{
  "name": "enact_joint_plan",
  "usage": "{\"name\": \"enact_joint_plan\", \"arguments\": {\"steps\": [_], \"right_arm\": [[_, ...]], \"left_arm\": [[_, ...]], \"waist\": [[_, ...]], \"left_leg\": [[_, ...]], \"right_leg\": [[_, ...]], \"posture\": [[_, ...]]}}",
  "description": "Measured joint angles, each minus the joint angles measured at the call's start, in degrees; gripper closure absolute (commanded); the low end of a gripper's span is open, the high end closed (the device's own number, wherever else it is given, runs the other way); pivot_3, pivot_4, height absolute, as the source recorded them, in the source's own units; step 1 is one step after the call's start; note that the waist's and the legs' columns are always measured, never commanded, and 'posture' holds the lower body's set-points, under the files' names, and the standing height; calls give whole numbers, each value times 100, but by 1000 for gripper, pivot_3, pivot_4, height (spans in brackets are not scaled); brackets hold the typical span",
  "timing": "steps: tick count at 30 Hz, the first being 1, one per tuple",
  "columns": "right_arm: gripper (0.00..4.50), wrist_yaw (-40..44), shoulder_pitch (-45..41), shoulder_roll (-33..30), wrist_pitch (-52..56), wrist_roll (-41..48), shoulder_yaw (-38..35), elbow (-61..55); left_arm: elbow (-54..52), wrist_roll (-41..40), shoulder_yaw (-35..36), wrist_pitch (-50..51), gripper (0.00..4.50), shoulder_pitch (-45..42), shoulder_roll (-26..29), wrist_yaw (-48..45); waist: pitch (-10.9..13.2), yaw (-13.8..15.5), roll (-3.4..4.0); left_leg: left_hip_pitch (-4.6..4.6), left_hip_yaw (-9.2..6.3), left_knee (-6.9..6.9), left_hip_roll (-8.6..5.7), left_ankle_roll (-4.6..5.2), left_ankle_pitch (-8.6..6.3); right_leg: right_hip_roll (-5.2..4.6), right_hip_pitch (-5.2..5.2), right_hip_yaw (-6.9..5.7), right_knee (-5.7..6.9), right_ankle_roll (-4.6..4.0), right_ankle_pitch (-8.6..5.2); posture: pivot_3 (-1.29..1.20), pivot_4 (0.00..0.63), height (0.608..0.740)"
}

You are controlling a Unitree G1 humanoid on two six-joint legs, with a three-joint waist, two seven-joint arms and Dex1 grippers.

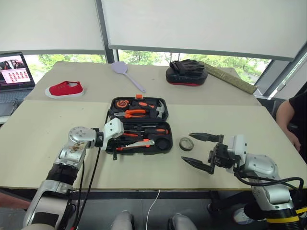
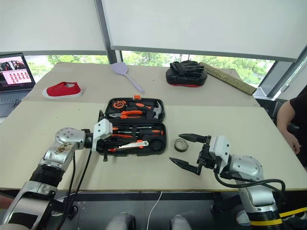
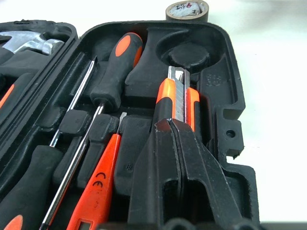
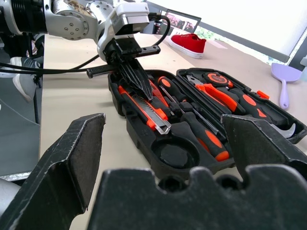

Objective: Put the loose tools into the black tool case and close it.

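The black tool case (image 1: 170, 143) lies open in the middle of the table. Its near half holds two black-and-orange screwdrivers (image 3: 115, 72), an orange tester pen (image 3: 98, 184) and the orange-black utility knife (image 3: 178, 98). My left gripper (image 3: 171, 125) is shut, its tips resting on the knife's handle, with nothing between the fingers. A small dark tape roll (image 1: 186, 142) lies on the table just right of the case. My right gripper (image 1: 188, 148) stands open beside it, its fingertips framing the roll, and I cannot tell if they touch it.
The case lid holds pliers (image 1: 133, 113) and a hammer (image 1: 160, 111). Farther back lie a lilac spatula (image 1: 127, 74), a red shoe (image 1: 64, 89) and a black-and-red mitt (image 1: 186, 73). A laptop (image 1: 14, 72) sits far left. A person (image 1: 293, 115) is at the right edge.
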Motion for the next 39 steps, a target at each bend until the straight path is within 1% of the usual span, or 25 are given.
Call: {"name": "enact_joint_plan", "arguments": {"steps": [7,9,14,16,21,27,31,35,39], "right_arm": [[0,-69,55,33,8,1,1,-133],[0,-121,61,55,10,1,1,-135],[0,-163,98,59,10,1,-2,-147],[0,-182,118,59,10,1,-1,-148],[0,-224,188,59,10,2,-1,-214],[0,-243,225,59,20,7,-2,-269],[0,-244,262,59,38,13,-3,-320],[0,-245,279,58,54,22,-3,-338],[0,-256,295,58,70,24,-4,-367]], "left_arm": [[-126,51,-34,85,4446,179,214,88],[-126,50,-58,93,4446,280,272,79],[-10,-8,21,113,4446,533,462,20],[26,-20,89,196,4446,528,472,39],[99,-179,165,367,4446,615,471,18],[82,-388,298,341,4446,759,499,-182],[73,-693,513,222,4446,870,575,-562],[5,-1068,697,138,4446,859,374,-762],[7,-962,689,-61,4446,693,156,-525]], "waist": [[-7,-62,11],[-21,-85,30],[-73,-137,108],[-78,-130,115],[-83,-153,125],[-84,-143,126],[-77,-146,123],[-65,-102,103],[-63,-28,99]], "left_leg": [[81,0,-22,3,-1,-2],[95,1,-28,3,-1,-2],[115,2,-34,2,-1,-2],[122,-2,-37,2,-7,-6],[145,-5,-42,2,-16,-11],[135,-6,-48,0,-10,-9],[97,-5,-50,0,-2,-5],[54,-17,-49,-7,0,-5],[30,-18,-44,-15,3,-6]], "right_leg": [[0,71,1,-8,2,-15],[0,80,2,-7,20,-31],[-1,86,9,-2,14,-37],[1,89,5,-2,-7,-48],[3,101,9,-3,-18,-50],[3,90,13,-5,-19,-54],[4,61,14,-7,-13,-51],[2,38,7,-15,5,-33],[-2,19,8,-17,-7,-20]], "posture": [[0,150,740],[0,150,740],[0,150,740],[0,150,740],[0,150,740],[0,150,740],[0,150,740],[0,150,740],[0,150,740]]}}
